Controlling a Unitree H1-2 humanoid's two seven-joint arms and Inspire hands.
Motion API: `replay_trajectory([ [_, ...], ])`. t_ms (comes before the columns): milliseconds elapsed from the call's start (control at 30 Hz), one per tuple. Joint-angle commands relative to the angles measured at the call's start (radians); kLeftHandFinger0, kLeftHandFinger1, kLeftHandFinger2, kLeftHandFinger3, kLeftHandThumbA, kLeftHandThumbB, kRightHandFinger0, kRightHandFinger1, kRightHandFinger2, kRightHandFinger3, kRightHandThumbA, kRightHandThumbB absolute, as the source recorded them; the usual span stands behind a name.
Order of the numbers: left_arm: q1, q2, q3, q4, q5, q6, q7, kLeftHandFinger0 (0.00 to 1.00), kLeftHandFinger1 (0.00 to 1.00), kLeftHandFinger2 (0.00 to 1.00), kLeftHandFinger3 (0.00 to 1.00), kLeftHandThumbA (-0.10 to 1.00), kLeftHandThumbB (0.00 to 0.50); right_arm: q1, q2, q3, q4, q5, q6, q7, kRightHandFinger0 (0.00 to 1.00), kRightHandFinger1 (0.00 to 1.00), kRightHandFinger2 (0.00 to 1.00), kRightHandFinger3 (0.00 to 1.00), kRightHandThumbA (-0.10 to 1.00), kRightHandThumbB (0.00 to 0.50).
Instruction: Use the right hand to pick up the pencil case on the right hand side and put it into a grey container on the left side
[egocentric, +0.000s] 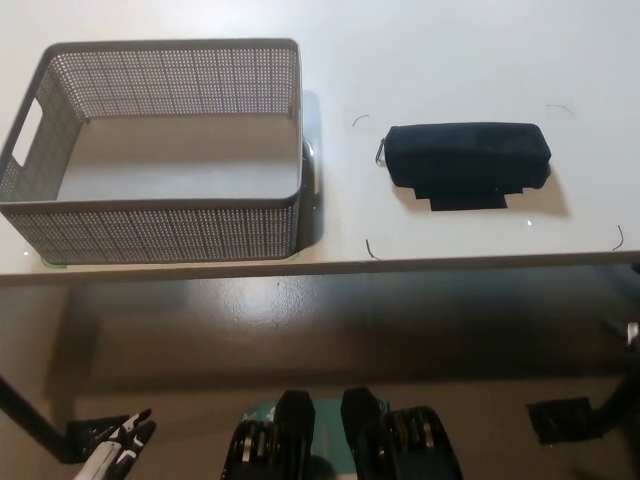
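Pencil case (468, 163) is lying flat on the table (440, 60), right side, near the front edge, well apart from the grey basket (160, 150) on the left; basket looks empty, nothing picked yet. Right hand (632, 335) is barely in frame at the right edge, below table level, so can't tell if it's open or closed. Left hand (125, 445) parked low at bottom left, off the table, fingers look loosely apart, holding nothing. Risks as I see them: hand coming up from under the edge could clip the table lip; the case is soft and low, so a shallow grasp may slip or just shove it back; on the carry, it could snag the basket's near wall rather than clear it.
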Motion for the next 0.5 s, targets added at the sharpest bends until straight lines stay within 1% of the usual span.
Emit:
replay_trajectory([
  [0, -0.001, 0.025, 0.016, -0.032, 0.001, -0.036, -0.010, 1.00, 1.00, 1.00, 1.00, 1.00, 0.298, -0.120, -0.046, 0.012, -0.043, -0.053, 0.106, 0.067, 1.00, 1.00, 1.00, 1.00, 0.92, 0.447],
  [33, 0.001, 0.027, 0.015, -0.031, 0.003, -0.037, -0.012, 1.00, 1.00, 1.00, 1.00, 1.00, 0.297, -0.170, -0.050, 0.027, -0.045, -0.062, 0.153, 0.091, 1.00, 1.00, 1.00, 1.00, 0.91, 0.463],
  [67, 0.001, 0.030, 0.012, -0.029, 0.007, -0.044, -0.014, 1.00, 1.00, 1.00, 1.00, 1.00, 0.290, -0.211, -0.056, 0.041, -0.034, -0.067, 0.169, 0.109, 1.00, 1.00, 1.00, 1.00, 0.90, 0.459],
  [100, 0.002, 0.030, 0.013, -0.026, 0.009, -0.053, -0.010, 1.00, 1.00, 1.00, 1.00, 1.00, 0.296, -0.244, -0.059, 0.054, -0.016, -0.069, 0.167, 0.118, 1.00, 1.00, 1.00, 1.00, 0.88, 0.456],
  [167, 0.000, 0.026, 0.016, -0.013, 0.004, -0.064, -0.007, 1.00, 1.00, 1.00, 1.00, 1.00, 0.302, -0.331, -0.065, 0.091, 0.042, -0.087, 0.169, 0.143, 1.00, 1.00, 1.00, 1.00, 0.84, 0.477],
  [200, 0.002, 0.026, 0.015, -0.013, 0.008, -0.063, -0.005, 1.00, 1.00, 1.00, 1.00, 1.00, 0.298, -0.359, -0.067, 0.108, 0.062, -0.107, 0.176, 0.152, 1.00, 1.00, 1.00, 1.00, 0.83, 0.493],
  [267, 0.010, 0.025, 0.013, -0.021, 0.016, -0.042, -0.002, 1.00, 1.00, 1.00, 1.00, 1.00, 0.315, -0.433, -0.068, 0.167, 0.104, -0.186, 0.210, 0.180, 1.00, 1.00, 1.00, 1.00, 0.80, 0.500],
  [300, 0.013, 0.025, 0.010, -0.028, 0.029, -0.034, 0.005, 1.00, 1.00, 1.00, 1.00, 1.00, 0.315, -0.493, -0.065, 0.209, 0.168, -0.230, 0.187, 0.183, 1.00, 1.00, 1.00, 1.00, 0.79, 0.500],
  [367, 0.013, 0.025, 0.007, -0.018, 0.026, -0.052, 0.000, 1.00, 1.00, 1.00, 1.00, 1.00, 0.302, -0.542, -0.062, 0.246, 0.227, -0.255, 0.170, 0.182, 1.00, 1.00, 1.00, 1.00, 0.79, 0.500],
  [400, 0.014, 0.022, 0.011, -0.018, 0.010, -0.043, -0.009, 1.00, 1.00, 1.00, 1.00, 1.00, 0.313, -0.595, -0.055, 0.279, 0.293, -0.277, 0.160, 0.184, 1.00, 1.00, 1.00, 1.00, 0.81, 0.500],
  [467, 0.018, 0.023, 0.009, -0.022, 0.017, -0.038, -0.007, 1.00, 1.00, 1.00, 1.00, 1.00, 0.329, -0.650, -0.050, 0.314, 0.352, -0.283, 0.177, 0.202, 1.00, 1.00, 1.00, 1.00, 0.79, 0.500],
])
